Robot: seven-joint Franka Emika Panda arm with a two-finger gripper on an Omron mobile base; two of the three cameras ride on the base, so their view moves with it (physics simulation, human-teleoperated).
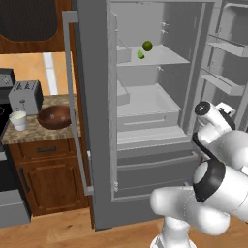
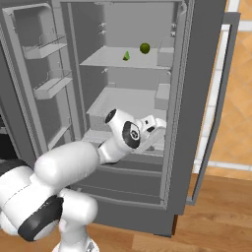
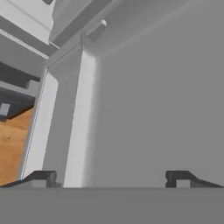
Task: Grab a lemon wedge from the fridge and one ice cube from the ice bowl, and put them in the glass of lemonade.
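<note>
**Fridge open, wedge on upper shelf**

Both fridge (image 1: 97, 145) doors swung wide, interior open ahead. Lemon wedge (image 2: 126, 56) near upper shelf's front edge, just beside whole lime (image 2: 144, 47); axis too small to judge. Gripper (image 3: 111, 177) spread wide, empty, at lower shelf level.

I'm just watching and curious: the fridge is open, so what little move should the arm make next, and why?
Probably raise the open gripper toward the upper shelf. The lemon wedge lies there beside a darker green round fruit, while the hand sits lower, near the fridge's middle shelves, and holds nothing.
</note>
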